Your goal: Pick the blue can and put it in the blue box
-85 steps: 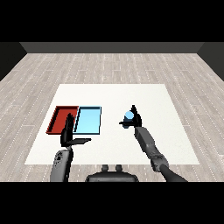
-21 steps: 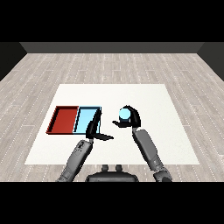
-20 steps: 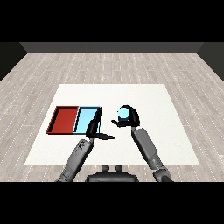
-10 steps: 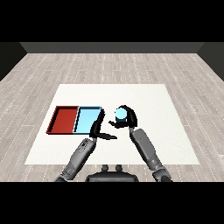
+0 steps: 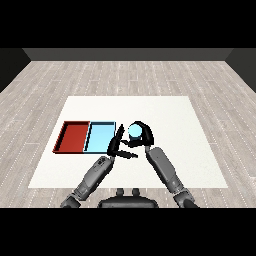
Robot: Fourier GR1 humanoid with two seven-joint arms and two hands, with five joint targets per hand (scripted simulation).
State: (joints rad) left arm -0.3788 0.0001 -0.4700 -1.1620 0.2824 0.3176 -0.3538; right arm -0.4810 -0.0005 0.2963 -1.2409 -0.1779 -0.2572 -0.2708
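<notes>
The blue can point(image 5: 135, 131) shows its pale blue top, held just right of the light blue tray point(image 5: 99, 136). My right hand point(image 5: 144, 134) curls round the can from the right side. My left hand point(image 5: 118, 145) is open with straight fingers pointing up, close to the can's left side and over the blue tray's right edge. I cannot tell whether the left hand touches the can. The can's lower part is hidden by the hands.
The red tray point(image 5: 73, 136) lies against the left side of the blue tray, both on the white table point(image 5: 170, 115). Grey wooden floor surrounds the table.
My right hand has carried the blue can leftward toward the blue tray. The left hand has come up and in to meet it.
</notes>
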